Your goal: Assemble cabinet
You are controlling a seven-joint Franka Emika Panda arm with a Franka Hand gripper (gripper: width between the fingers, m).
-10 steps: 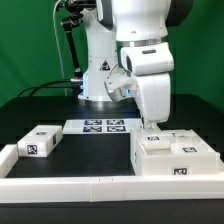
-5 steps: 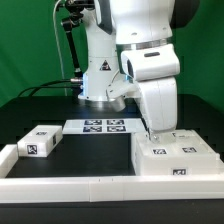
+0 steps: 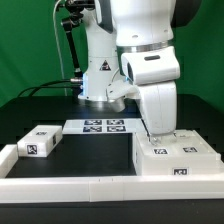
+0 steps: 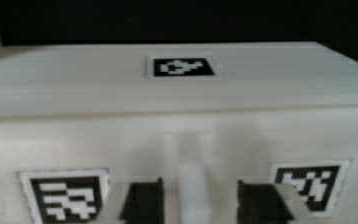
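The cabinet [image 3: 180, 162] is a white box with black-and-white tags, lying on the black table at the exterior view's right. My gripper [image 3: 153, 133] points straight down onto its near-left top edge. In the wrist view the cabinet [image 4: 176, 110] fills the picture, with one tag on top and two tags lower down. My gripper [image 4: 208, 205] has its two dark fingers [image 4: 147, 203] on either side of a raised white ridge of the cabinet but not touching it. A small white tagged panel piece [image 3: 40, 142] lies apart at the exterior view's left.
The marker board [image 3: 103, 126] lies flat behind the middle of the table. A long low white border rail [image 3: 70, 185] runs along the front and up the left side. The robot's base [image 3: 100, 80] and cables stand behind.
The arm has shifted a little toward the exterior view's right over the cabinet. The cabinet's top now looks flatter under the gripper. The small panel piece has not moved.
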